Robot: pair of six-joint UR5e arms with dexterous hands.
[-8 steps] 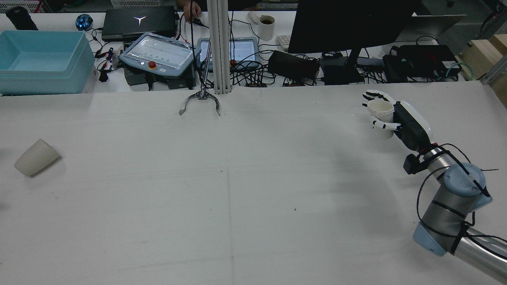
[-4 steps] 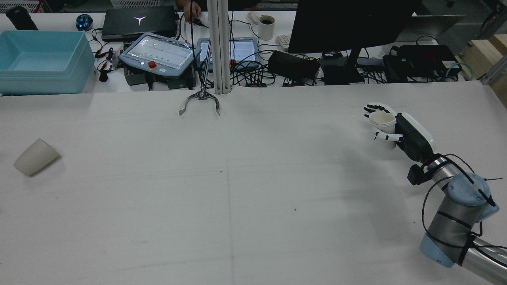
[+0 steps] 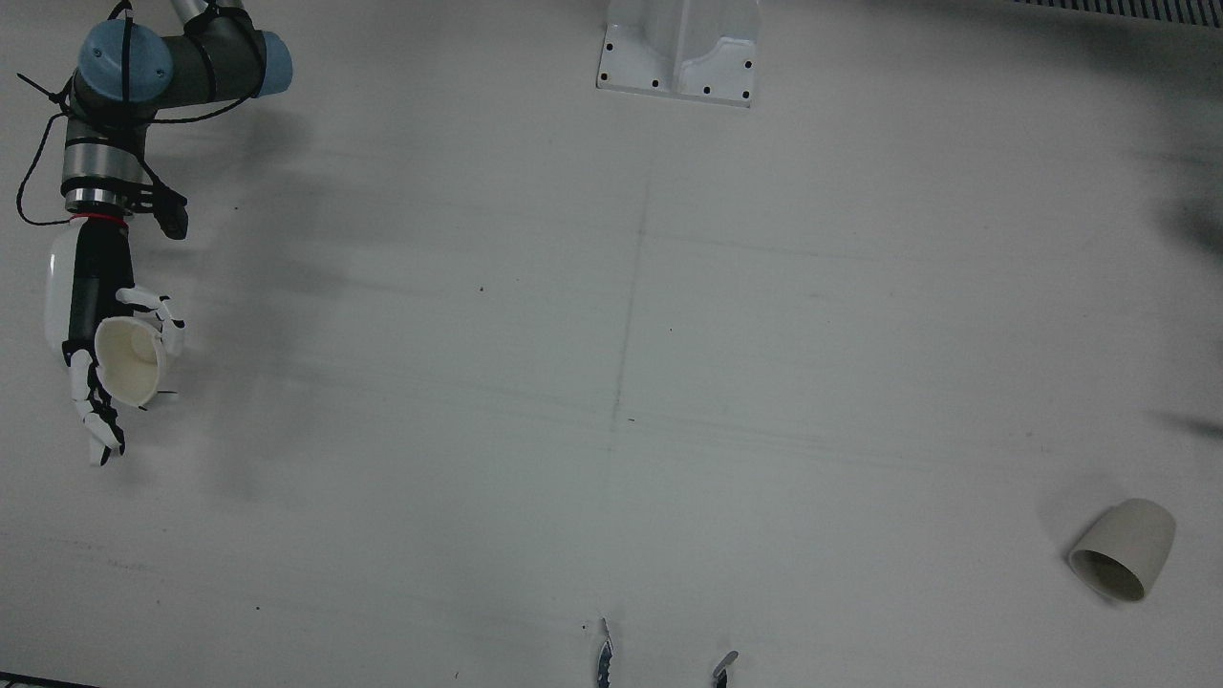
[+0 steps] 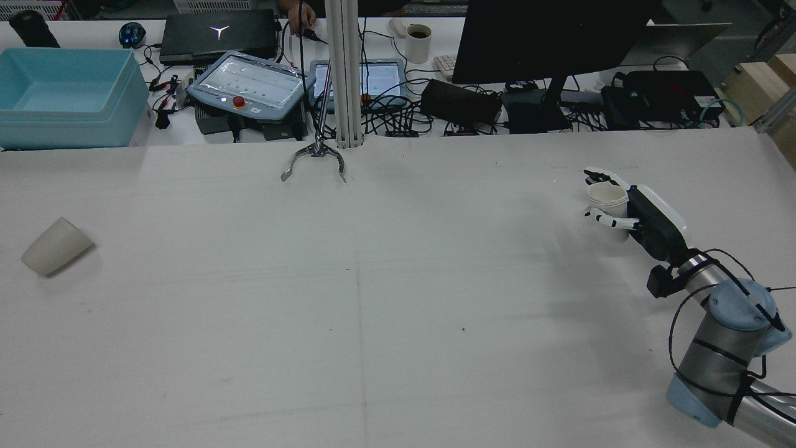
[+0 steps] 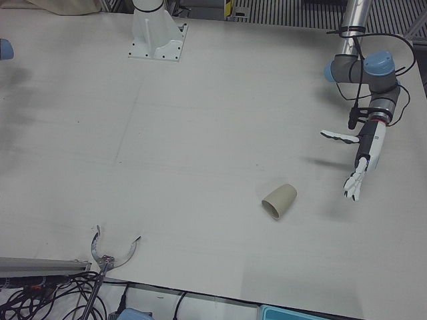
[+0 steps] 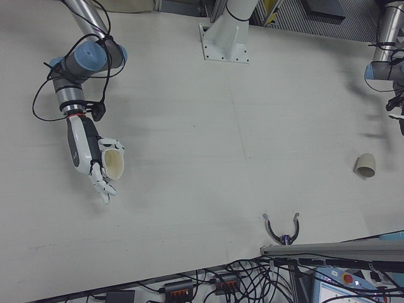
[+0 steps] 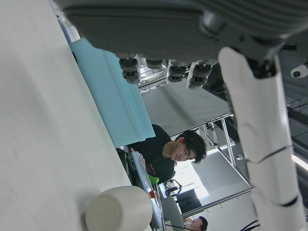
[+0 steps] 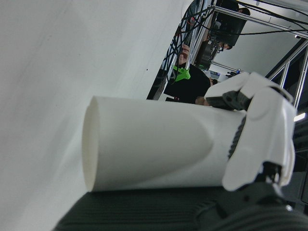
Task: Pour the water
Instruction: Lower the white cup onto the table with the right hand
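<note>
White bench (image 4: 398, 298), wide, faintly scuffed, one thin seam line running near to far down its middle. A beige cup (image 4: 56, 246) lies on its side far out on the robot's left half, mouth toward the operators' edge. A metal claw-shaped bracket (image 4: 313, 163) rests at the operators' edge, mid-width. White arm pedestal (image 3: 680, 48) bolted at the robot's edge.

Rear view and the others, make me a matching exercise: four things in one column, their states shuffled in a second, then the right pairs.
Things:
1. white paper cup
2. beige cup
3. left hand
4. blue bin

States:
A. lying on its side on the table
B. open, holding nothing
C. held upright in the right hand
D. on the bench beyond the table

Pairs: 1-C, 2-A, 3-B, 4-D
</note>
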